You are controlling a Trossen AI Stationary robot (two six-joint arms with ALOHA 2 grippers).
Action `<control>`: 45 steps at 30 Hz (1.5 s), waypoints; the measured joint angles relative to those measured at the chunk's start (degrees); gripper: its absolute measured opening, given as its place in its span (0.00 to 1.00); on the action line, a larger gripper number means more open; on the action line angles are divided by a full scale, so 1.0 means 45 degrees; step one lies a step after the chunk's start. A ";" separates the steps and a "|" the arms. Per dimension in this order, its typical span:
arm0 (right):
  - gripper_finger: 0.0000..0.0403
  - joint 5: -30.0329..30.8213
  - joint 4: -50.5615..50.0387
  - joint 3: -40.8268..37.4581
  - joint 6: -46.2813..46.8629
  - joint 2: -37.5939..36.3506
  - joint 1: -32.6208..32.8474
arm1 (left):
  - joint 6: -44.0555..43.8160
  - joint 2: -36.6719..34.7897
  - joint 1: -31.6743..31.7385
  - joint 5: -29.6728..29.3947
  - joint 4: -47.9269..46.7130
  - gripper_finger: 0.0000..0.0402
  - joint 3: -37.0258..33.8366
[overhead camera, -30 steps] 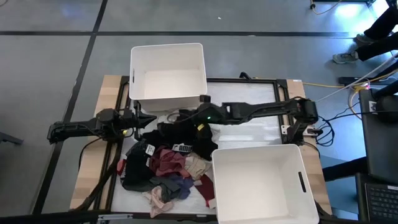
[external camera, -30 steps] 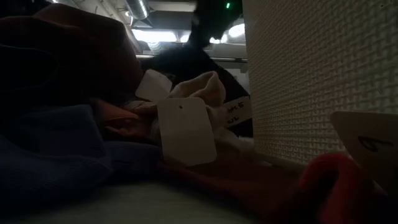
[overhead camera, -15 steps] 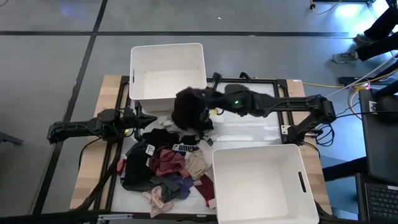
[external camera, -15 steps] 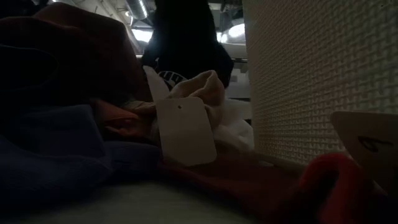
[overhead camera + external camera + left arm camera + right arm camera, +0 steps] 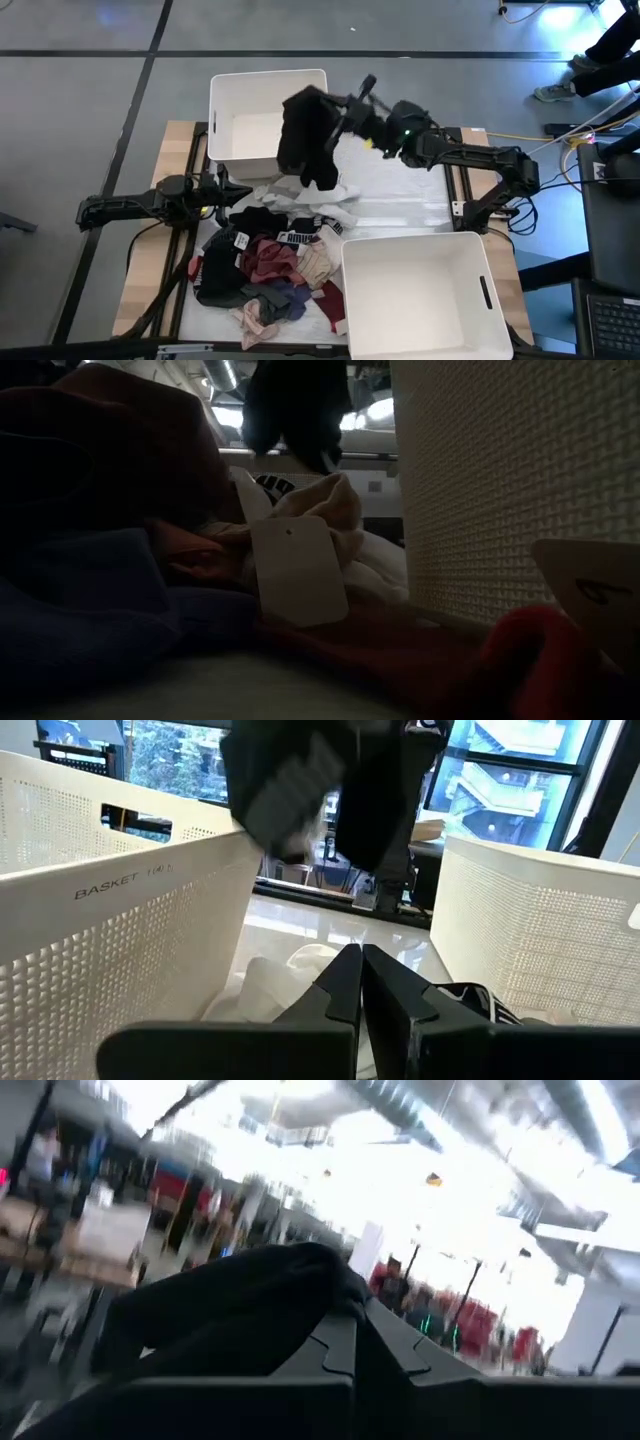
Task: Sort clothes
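Observation:
A black garment (image 5: 305, 140) hangs in the air beside the far white bin's (image 5: 262, 88) right wall, with my right gripper (image 5: 345, 115) shut on it. In the low view it dangles (image 5: 295, 405) above the pile, and it shows dark in the left wrist view (image 5: 300, 790). The other clothes (image 5: 265, 265) lie heaped on the table's left half, a white piece (image 5: 312, 208) at the heap's far end. My left gripper (image 5: 235, 192) is shut (image 5: 360, 960) and empty, level at the heap's far left. My right gripper pinches a bunched upper part of the black garment (image 5: 300, 1275) between its two fingers. The fingers come from the table's right, slanting upward. The garment hangs slack below them, lifted clear of the heap and the table.
A second white bin (image 5: 420, 295) stands at the near right, its perforated wall (image 5: 500, 490) close beside the heap. Paper tags (image 5: 298, 570) stick out of the clothes. A bare white strip of table (image 5: 400, 205) lies between the bins.
My right gripper has risen from the heap and swung toward the far bin, tipping from downward to slanting up. It has carried the black garment up clear of the pile, and the white piece that lay under it now shows.

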 joint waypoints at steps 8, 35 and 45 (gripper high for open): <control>0.02 -0.1964 0.2664 0.0444 0.0021 0.0547 -0.1277 | 0.0057 0.0000 0.0000 -0.0005 0.0015 0.01 0.0000; 0.02 -0.2142 -0.8579 0.7208 0.3075 0.5513 -0.2520 | 0.0654 0.0005 0.0010 -0.0049 0.0148 0.01 0.0000; 0.03 -0.3957 -1.2286 0.7213 0.6146 0.5588 -0.2247 | 0.1044 0.0000 0.0010 -0.0238 0.0206 0.01 0.0000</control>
